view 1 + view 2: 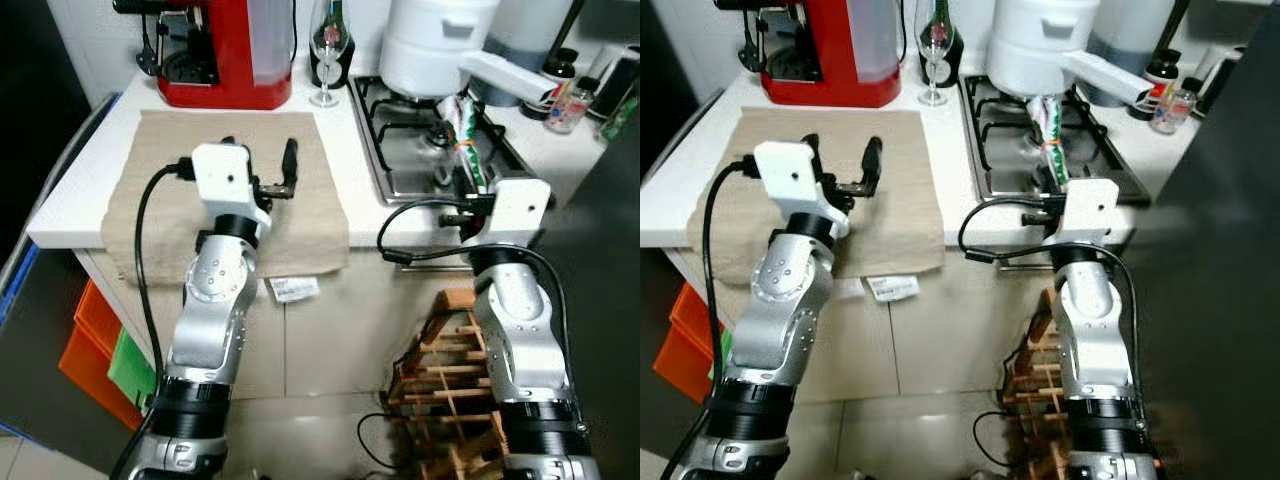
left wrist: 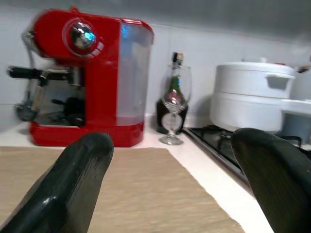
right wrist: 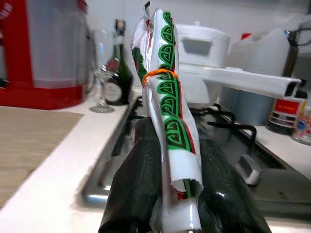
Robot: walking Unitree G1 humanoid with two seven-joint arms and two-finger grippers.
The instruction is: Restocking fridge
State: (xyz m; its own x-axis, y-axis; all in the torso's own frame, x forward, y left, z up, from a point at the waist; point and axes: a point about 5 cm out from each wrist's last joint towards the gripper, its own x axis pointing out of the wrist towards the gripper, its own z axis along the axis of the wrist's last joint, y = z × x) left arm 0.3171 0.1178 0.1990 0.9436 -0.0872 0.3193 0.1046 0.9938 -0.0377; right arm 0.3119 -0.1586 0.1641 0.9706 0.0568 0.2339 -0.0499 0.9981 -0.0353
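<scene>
White counter carries everything; gas hob lies under and ahead of the right gripper. Right gripper's fingers are clamped on a green-and-white packet, lifted over the hob. Left gripper hangs wide, holding nothing, above the beige cloth. Step judged: pickup done. Next: carry packet to fridge, which calls for turning away.

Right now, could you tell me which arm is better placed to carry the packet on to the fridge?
Right. The right gripper is already shut on the green-and-white packet above the hob. The left gripper is open and holds nothing, over the beige cloth.
</scene>
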